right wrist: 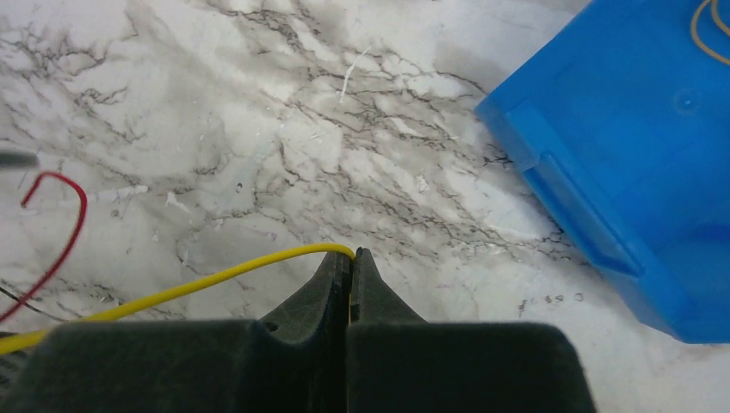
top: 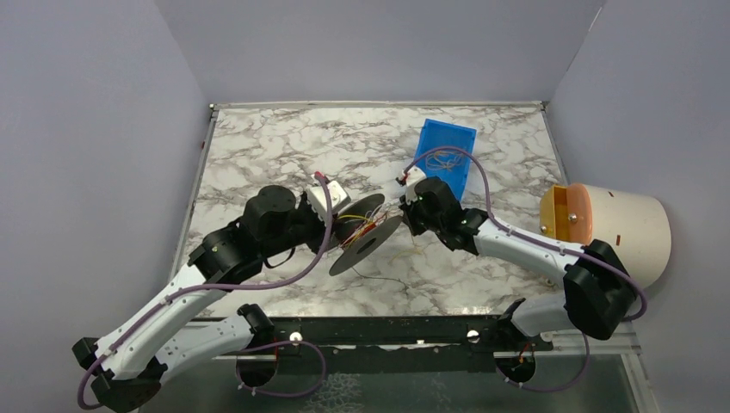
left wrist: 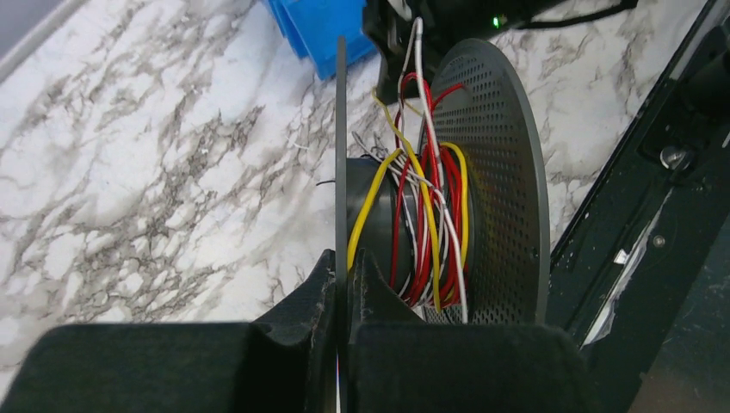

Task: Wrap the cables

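A dark grey spool (top: 368, 231) with two perforated discs is held above the middle of the table. Red, yellow and white cables (left wrist: 428, 225) are wound round its hub. My left gripper (left wrist: 346, 262) is shut on the rim of the spool's far disc. My right gripper (right wrist: 351, 256) is shut on a yellow cable (right wrist: 189, 286) that runs off to the left toward the spool. A loose red cable end (right wrist: 62, 225) shows at the left of the right wrist view. In the top view my right gripper (top: 405, 203) is just right of the spool.
A blue bin (top: 446, 154) with thin cables in it stands behind the spool; it also shows in the right wrist view (right wrist: 637, 146). A cream cylinder with an orange end (top: 611, 225) lies at the right edge. Thin stray wires (top: 379, 277) lie on the marble before the spool.
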Controlling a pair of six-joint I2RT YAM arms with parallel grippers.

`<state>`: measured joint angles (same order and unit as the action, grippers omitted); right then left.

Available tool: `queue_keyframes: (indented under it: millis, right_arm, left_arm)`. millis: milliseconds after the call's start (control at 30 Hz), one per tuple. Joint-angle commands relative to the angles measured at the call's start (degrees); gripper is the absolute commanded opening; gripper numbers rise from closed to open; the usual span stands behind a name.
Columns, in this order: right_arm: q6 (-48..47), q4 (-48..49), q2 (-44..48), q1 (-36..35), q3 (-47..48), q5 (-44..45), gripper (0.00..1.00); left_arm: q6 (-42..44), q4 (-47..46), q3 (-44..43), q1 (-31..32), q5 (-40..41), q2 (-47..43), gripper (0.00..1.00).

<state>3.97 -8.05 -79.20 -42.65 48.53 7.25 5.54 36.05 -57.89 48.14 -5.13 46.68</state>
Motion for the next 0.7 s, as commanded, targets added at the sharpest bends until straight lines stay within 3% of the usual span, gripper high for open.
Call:
queue_keyframes:
  millis: [0, 167, 667]
  right_arm:
    - [2.8, 6.5, 2.5, 0.5, -5.6, -2.1, 0.01]
    - [5.5, 11.4, 4.9, 0.5, -9.9, -5.4, 0.01]
    - [11.9, 19.5, 10.4, 0.5, -16.0, -9.2, 0.18]
  left_arm:
    - [-0.4, -2.7, -6.3, 0.3, -2.2, -3.6, 0.0]
    - [-3.4, -3.1, -10.1, 0.3, -0.5, -3.6, 0.0]
    - [-8.3, -5.8, -15.8, 0.3, -2.6, -1.5, 0.0]
